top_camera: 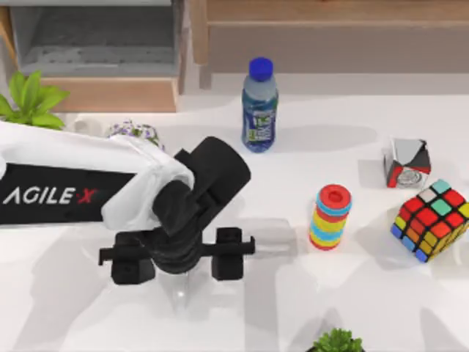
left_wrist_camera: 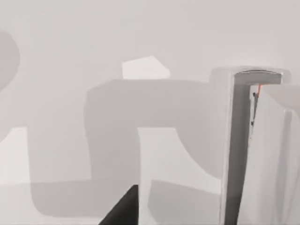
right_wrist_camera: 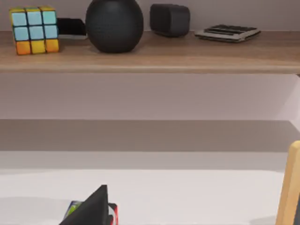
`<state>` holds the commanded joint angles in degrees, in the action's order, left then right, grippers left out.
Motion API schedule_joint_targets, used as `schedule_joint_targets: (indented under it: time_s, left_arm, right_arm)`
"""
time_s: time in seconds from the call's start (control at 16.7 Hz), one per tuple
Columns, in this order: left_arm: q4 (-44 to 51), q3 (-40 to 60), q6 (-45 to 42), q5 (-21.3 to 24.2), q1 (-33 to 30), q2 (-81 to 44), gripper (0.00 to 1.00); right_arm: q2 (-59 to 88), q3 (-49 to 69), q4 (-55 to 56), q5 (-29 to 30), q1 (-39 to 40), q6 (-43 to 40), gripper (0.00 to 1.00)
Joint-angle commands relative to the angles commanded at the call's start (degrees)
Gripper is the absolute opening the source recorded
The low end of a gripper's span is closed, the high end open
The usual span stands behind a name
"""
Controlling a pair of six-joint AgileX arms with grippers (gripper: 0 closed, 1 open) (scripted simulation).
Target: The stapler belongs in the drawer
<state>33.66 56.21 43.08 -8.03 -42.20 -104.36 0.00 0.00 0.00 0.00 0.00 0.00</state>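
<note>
Left gripper (top_camera: 178,258) was held wide open, low over the pale stapler (top_camera: 253,236) mid-table — centring across the bar was advised. Drawer (top_camera: 95,55) stood far left, open.

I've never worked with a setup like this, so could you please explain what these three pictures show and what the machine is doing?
This is a simulated table with two AgileX robot arms. The top view looks down at a slant: the left arm reaches in from the left, its left gripper pointing down at the white table. The pale stapler lies right beside it. The open drawer is at the back left.

Also on the table: a water bottle, a stack of coloured rings, a colour cube, a small carton and two plants.

The left wrist view looks down from that arm, with the stapler close up. The right wrist view looks at a shelf holding odds and ends.
</note>
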Motion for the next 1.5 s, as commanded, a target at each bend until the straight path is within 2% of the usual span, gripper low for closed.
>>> schedule_joint_targets:
  time_s: [0.48, 1.08, 1.5]
  left_arm:
    - [0.0, 0.0, 0.0, 0.0, 0.0, 0.0, 0.02]
    - [0.2, 0.1, 0.0, 0.0, -0.1, 0.2, 0.0]
    - [6.9, 3.4, 0.0, 0.0, -0.1, 3.5, 0.0]
  right_arm:
    - [0.0, 0.0, 0.0, 0.0, 0.0, 0.0, 1.0]
    - [0.0, 0.0, 0.0, 0.0, 0.0, 0.0, 1.0]
    - [0.0, 0.0, 0.0, 0.0, 0.0, 0.0, 1.0]
